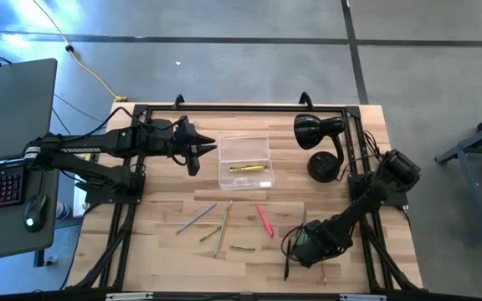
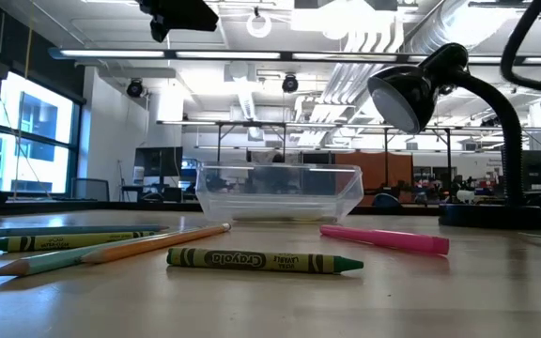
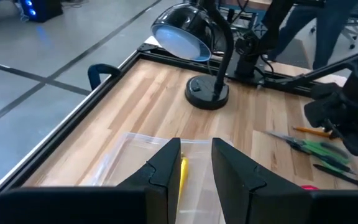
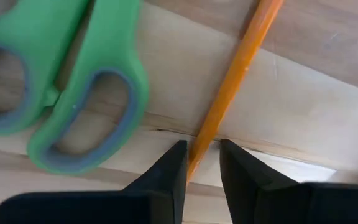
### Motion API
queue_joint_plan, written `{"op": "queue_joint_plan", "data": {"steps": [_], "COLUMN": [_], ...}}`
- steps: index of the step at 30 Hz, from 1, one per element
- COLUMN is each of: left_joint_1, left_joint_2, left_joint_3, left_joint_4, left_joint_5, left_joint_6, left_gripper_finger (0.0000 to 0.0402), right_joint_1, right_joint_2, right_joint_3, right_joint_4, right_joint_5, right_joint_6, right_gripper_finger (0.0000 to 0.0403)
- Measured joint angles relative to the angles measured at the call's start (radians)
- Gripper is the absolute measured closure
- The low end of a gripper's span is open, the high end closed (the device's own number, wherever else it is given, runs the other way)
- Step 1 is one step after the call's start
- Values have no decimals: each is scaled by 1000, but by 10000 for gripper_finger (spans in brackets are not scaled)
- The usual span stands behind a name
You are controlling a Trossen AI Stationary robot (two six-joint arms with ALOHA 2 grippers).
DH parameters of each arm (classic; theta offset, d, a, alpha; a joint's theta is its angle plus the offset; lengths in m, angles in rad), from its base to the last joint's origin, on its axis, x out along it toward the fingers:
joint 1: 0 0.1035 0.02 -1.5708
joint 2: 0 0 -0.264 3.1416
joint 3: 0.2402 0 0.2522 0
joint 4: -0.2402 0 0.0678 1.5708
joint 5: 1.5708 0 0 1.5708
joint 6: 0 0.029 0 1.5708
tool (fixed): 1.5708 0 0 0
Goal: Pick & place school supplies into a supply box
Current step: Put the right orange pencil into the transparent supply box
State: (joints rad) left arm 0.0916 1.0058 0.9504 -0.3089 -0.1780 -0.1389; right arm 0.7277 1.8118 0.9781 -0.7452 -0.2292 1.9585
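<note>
Right wrist view: the right gripper (image 4: 199, 163) is down at the desk, its 2 fingers slightly parted astride an orange pencil (image 4: 232, 81) beside the green scissors (image 4: 73, 87) — seemingly not yet clamped. Next: close, lift, carry to the supply box (image 1: 244, 161), where the left gripper (image 3: 192, 167) hovers, fingers apart and empty.

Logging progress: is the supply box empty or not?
Not empty. The clear supply box holds yellow crayons; the other supplies lie outside it.

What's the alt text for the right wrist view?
The right gripper hangs low over the wooden table, its two dark fingers straddling an orange pencil with a narrow gap on each side. Green-handled scissors lie beside the pencil.
</note>
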Motion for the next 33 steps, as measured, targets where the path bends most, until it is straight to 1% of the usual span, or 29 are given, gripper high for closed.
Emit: {"op": "queue_joint_plan", "data": {"steps": [6, 7, 10, 13, 18, 21, 24, 28, 33], "left_joint_1": [0, 0, 0, 0, 0, 0, 0, 0, 0], "left_joint_2": [0, 0, 0, 0, 0, 0, 0, 0, 0], "left_joint_3": [0, 0, 0, 0, 0, 0, 0, 0, 0], "left_joint_4": [0, 0, 0, 0, 0, 0, 0, 0, 0], "left_joint_5": [0, 0, 0, 0, 0, 0, 0, 0, 0], "left_joint_6": [0, 0, 0, -1, -1, -6, -23, -23, -23], "left_gripper_finger": [279, 279, 279, 279, 279, 279, 279, 279, 279], "right_joint_1": [1, 2, 3, 3, 1, 1, 1, -2, -8], "right_joint_2": [2, 2, 2, 2, 1, -17, -44, -67, -69], "right_joint_3": [-8, -8, -8, -8, -8, -10, -11, -13, -13], "right_joint_4": [7, 7, 2, -10, -12, -14, -30, -71, -77], "right_joint_5": [41, 51, 79, 82, 76, 82, 117, 191, 220], "right_joint_6": [-1, -2, -3, -7, -10, -11, -14, -23, -41], "right_gripper_finger": [392, 396, 390, 385, 398, 395, 391, 398, 396]}}
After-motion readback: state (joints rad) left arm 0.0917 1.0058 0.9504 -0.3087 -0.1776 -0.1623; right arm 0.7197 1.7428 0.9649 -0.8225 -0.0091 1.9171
